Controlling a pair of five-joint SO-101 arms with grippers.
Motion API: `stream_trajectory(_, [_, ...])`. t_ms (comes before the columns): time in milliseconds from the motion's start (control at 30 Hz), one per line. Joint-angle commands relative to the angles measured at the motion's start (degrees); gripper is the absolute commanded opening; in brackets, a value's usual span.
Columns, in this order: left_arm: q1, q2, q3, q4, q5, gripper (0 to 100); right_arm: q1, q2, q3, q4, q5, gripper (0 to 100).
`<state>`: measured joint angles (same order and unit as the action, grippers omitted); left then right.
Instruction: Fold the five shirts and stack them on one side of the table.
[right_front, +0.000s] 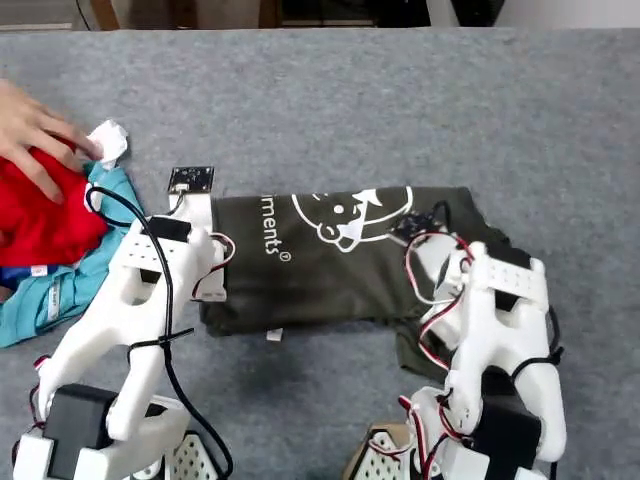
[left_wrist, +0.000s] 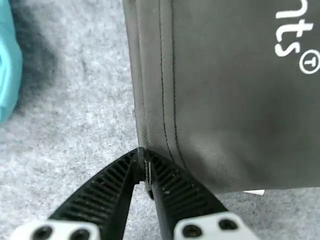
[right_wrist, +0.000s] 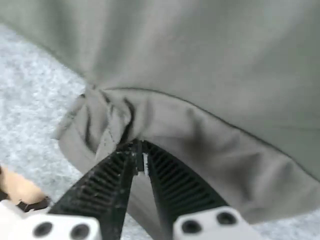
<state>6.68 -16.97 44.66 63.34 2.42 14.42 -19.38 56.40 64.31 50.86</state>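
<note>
Currently both tools grip the dark shirt (right_front: 340, 260)

It lies print-up across the middle of the table (right_front: 400, 100). The left tool (left_wrist: 145, 167) is closed on its hemmed corner, the right tool (right_wrist: 140, 157) on bunched fabric at the other end. A person's hand (right_front: 35, 130) rests on a red shirt (right_front: 40, 215) heaped over a teal shirt (right_front: 60, 290) at the left edge.

The flat shirt (right_front: 340, 260) lies across the middle of the desk (right_front: 400, 90). My left fingers (left_wrist: 112, 192) grip its near left corner, and my right fingers (right_wrist: 172, 182) pinch its bunched near right edge. Left of that shirt, apart from it, a heap of shirts (right_front: 50, 260) sits on the desk. A person's hand (right_front: 30, 130) rests on top of the heap, and a crumpled scrap (right_front: 108, 142) lies just behind it.
</note>
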Motion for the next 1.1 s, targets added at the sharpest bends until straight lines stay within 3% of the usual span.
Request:
stream_trajectory(0, [-0.09,-2.07,-0.09,-0.44,-0.44,2,-1.27,-2.15,0.75,-0.97,0.44,0.2])
stream_trajectory(300, [-0.18,-1.98,-0.62,-0.53,-0.44,2,-1.36,-2.68,-0.04,2.90,0.44,0.2])
stream_trajectory(700, [-0.18,-1.80,-1.32,-2.73,0.00,2,-1.54,-18.42,-2.24,11.08,1.05,0.3])
stream_trajectory(1067, [-0.18,-2.24,-0.44,-2.37,-0.09,2,-4.35,-19.47,3.12,5.01,1.49,0.4])
